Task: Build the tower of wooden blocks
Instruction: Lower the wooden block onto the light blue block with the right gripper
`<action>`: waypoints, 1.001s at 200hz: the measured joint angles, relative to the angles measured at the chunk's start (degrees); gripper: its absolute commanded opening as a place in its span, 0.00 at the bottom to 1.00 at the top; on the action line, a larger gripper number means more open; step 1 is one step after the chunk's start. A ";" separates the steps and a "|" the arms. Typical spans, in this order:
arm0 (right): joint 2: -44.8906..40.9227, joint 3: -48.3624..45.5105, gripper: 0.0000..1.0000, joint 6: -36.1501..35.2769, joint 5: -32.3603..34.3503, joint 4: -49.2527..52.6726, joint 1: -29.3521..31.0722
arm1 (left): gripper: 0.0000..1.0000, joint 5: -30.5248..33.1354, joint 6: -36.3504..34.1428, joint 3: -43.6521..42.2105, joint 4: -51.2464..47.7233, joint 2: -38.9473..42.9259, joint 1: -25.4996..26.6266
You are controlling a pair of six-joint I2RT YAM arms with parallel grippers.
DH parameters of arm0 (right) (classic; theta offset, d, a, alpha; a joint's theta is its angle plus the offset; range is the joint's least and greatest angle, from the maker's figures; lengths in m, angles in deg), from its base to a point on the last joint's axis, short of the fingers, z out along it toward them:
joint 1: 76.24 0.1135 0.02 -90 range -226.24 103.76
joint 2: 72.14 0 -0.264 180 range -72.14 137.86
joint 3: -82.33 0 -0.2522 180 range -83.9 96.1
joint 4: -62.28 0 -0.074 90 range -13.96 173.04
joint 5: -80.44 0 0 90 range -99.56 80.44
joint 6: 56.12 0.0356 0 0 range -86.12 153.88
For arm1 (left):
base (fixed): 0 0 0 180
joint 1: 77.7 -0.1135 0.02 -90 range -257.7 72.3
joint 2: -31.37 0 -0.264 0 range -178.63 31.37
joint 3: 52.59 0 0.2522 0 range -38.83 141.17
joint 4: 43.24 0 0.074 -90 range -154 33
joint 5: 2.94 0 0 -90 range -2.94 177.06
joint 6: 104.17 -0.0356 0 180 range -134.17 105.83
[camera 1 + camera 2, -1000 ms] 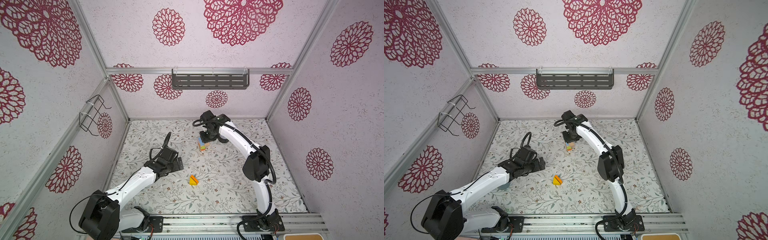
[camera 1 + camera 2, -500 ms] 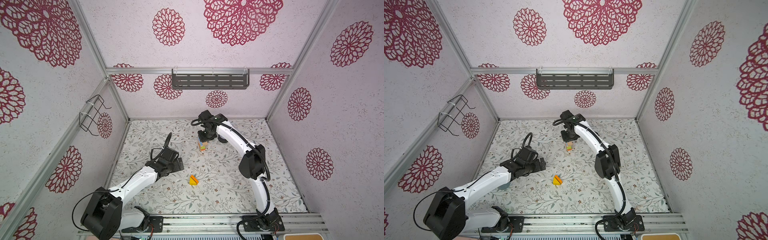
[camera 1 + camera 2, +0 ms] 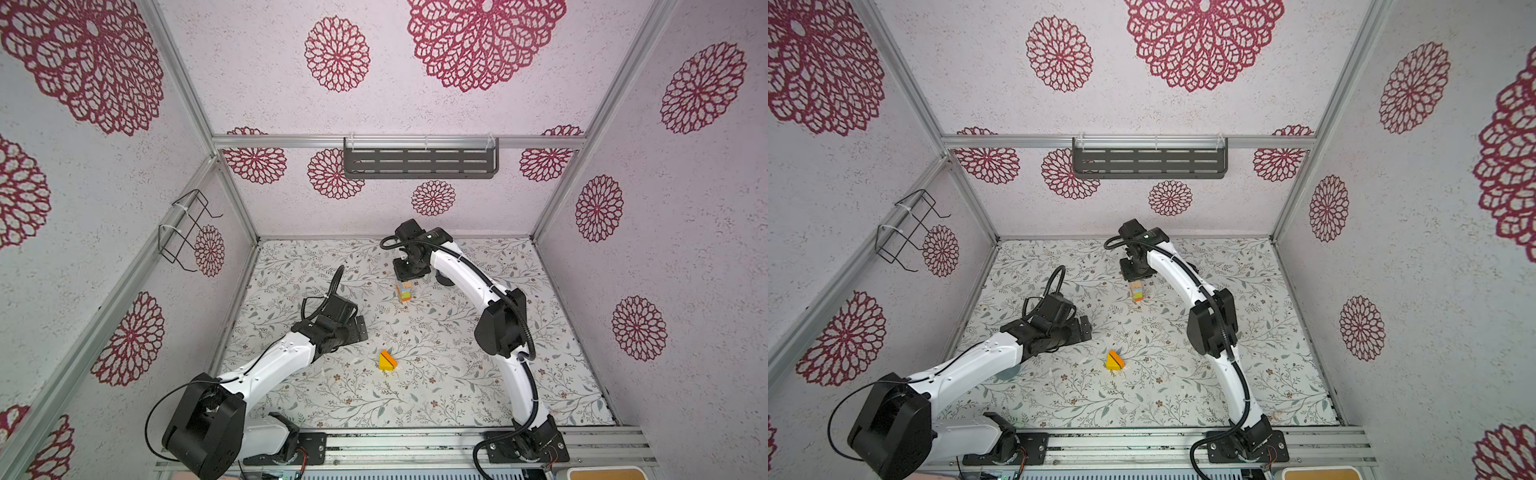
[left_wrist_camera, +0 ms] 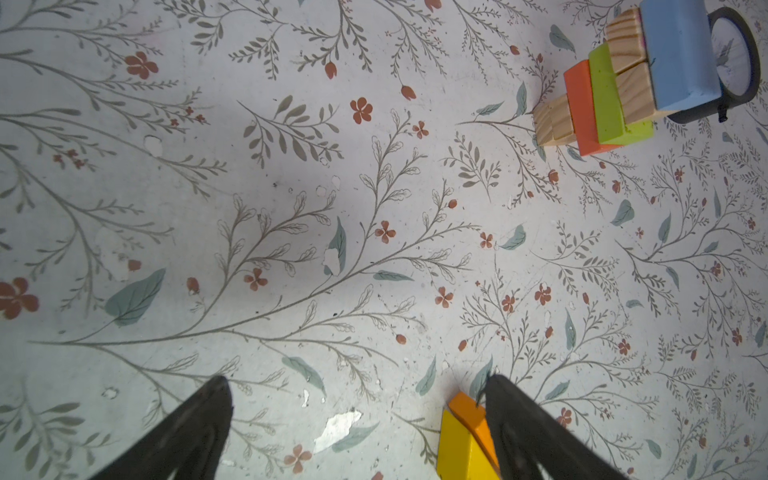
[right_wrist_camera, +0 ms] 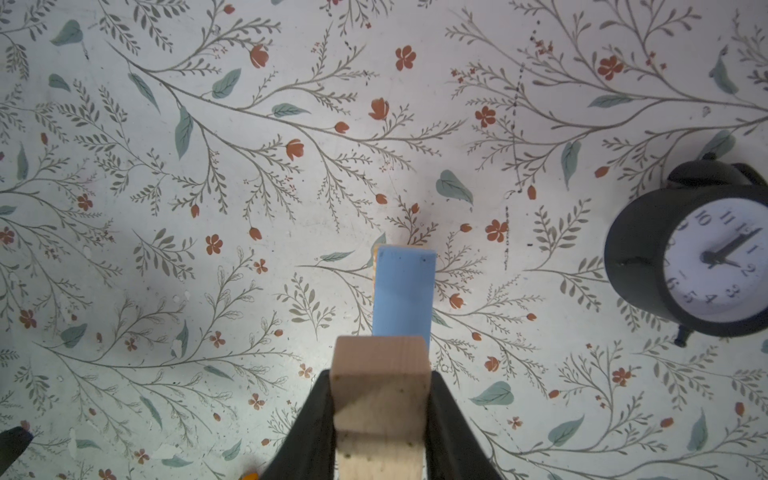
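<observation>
The tower (image 3: 404, 291) is standing at the back middle of the counter (image 3: 436, 395), near the clock (image 5: 698, 257). The right end effector (image 5: 380, 384) is clamping a tan block (image 5: 380, 361) over its blue top block (image 5: 403, 291). If that block is landing off-centre or pressing sideways, the narrow stack is risking a topple. The left end effector (image 4: 355, 384), jaws apart, is idling beside the yellow and orange wedges (image 4: 463, 440) and could nudge them.

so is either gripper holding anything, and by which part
The right gripper pinches a plain wood block by its two opposite side faces, above the blue block topping the tower. The left gripper is open and holds nothing.
</observation>
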 measured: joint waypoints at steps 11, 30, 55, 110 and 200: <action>0.31 0.04 0.25 0.02 0.00 -0.09 -0.04 | 0.97 -0.04 0.00 0.00 0.00 -0.02 0.00; 0.83 0.04 0.25 0.02 0.02 -0.09 -0.15 | 0.97 -0.04 -0.02 0.00 0.00 -0.17 0.00; 1.07 0.04 0.25 0.07 0.02 -0.17 -0.26 | 0.97 -0.09 -0.02 0.00 0.02 -0.55 0.00; 1.16 0.04 0.26 0.46 0.00 -1.16 -0.31 | 0.97 -0.44 -0.15 0.00 0.13 -0.66 0.00; 2.32 0.04 0.26 0.52 -0.11 -1.88 -0.59 | 0.97 -0.44 -0.20 0.00 0.42 -0.66 0.00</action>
